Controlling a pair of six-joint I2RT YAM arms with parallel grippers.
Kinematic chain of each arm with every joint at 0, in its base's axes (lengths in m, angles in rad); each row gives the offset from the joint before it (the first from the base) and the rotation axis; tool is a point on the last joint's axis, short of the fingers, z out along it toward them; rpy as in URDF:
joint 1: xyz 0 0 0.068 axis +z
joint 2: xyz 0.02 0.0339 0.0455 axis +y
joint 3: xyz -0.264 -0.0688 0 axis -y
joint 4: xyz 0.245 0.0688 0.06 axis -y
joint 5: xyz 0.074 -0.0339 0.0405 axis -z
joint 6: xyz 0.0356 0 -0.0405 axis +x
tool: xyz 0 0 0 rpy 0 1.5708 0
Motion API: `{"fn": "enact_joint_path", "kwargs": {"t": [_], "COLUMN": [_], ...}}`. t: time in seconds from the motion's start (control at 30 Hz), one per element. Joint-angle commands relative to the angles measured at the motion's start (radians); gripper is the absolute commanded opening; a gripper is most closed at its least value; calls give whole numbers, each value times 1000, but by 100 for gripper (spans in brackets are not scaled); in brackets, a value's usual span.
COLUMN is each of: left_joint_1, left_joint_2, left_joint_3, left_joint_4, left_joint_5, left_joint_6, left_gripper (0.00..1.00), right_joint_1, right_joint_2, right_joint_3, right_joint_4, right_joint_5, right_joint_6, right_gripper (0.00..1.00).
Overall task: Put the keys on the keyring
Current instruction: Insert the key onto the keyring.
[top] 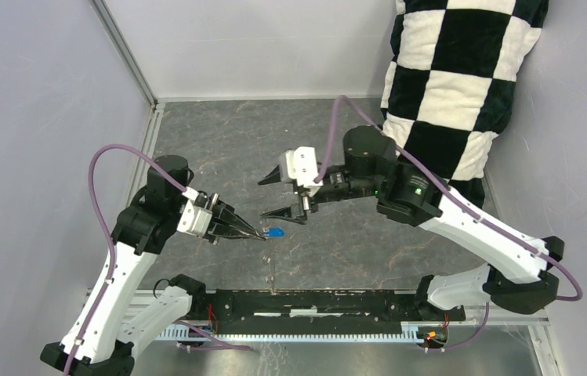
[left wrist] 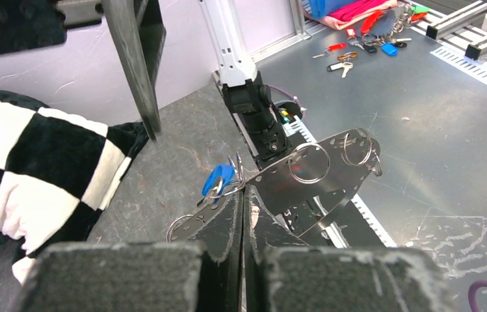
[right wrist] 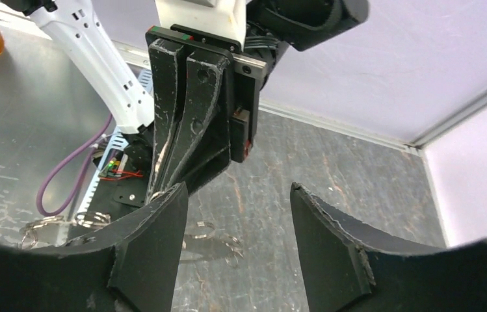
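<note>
This is a robotics lab cell. I am bolted to a black mounting rail at the near edge of a sheet-metal table. Plain pale panels held in aluminium framing enclose my working area, which is covered by a dark marbled mat. Purple cabling runs in open loops. A checkered cushion stands against the right-hand panel. Loose keys lie heaped on the bare metal.

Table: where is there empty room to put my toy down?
Free: the far table strip between the back wall and the grippers, and the near patch between the right arm and the base rail. Crowded: the middle, where the left gripper, shut on the keyring by the blue key, faces the open right gripper.
</note>
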Motion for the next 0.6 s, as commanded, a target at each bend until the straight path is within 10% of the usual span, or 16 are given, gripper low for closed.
{"fn": "enact_joint_path", "kwargs": {"t": [0.0,0.57], "left_joint_1": [24,64], "left_joint_2": [19,71], "left_joint_3": [53,87], "left_joint_4": [1,-50], "left_joint_5": [75,55], "left_joint_6": [40,86], "left_gripper": [2,2], "right_joint_1": [-12,-12], "right_joint_2": [-96,-18], "right_joint_3": [-20,16], "right_joint_4": [-14,-218], "right_joint_5": [28,-1], "right_joint_6": [-1,29], "right_gripper": [65,49]}}
